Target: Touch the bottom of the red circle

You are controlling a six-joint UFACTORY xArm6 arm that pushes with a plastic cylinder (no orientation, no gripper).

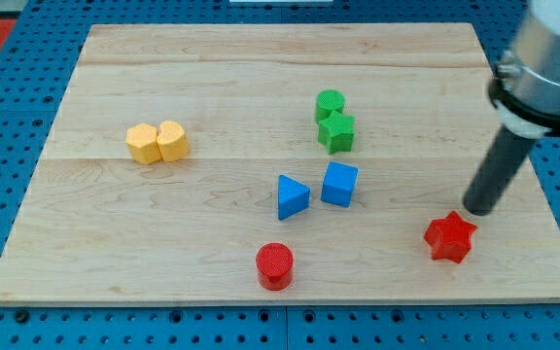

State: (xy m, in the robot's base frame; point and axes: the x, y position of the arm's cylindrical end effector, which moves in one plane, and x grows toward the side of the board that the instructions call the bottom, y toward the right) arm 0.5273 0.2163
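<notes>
Nearest the camera we see the red circle [274,265], a short cylinder standing near the view's bottom edge of the wooden board [212,78], just left of centre. At approx. 3 o'clock from it, well apart, lies the red star [450,237]. Our tip [480,209] rests just beside the star, at roughly 1 o'clock from it, apart from the circle and not at its bottom side. No jaws exist on this rig: the arm ends in a plain dark rod, so there is nothing to open or close. At 12 o'clock from the circle sit the blue triangle [293,196] and, just beside it on the view's right, the blue cube [339,184]. Further toward 12 o'clock: green star [336,131] touching the green cylinder [330,103]. At approx. 10 o'clock, two yellow blocks [157,142] sit touching; exact shapes unclear.
</notes>
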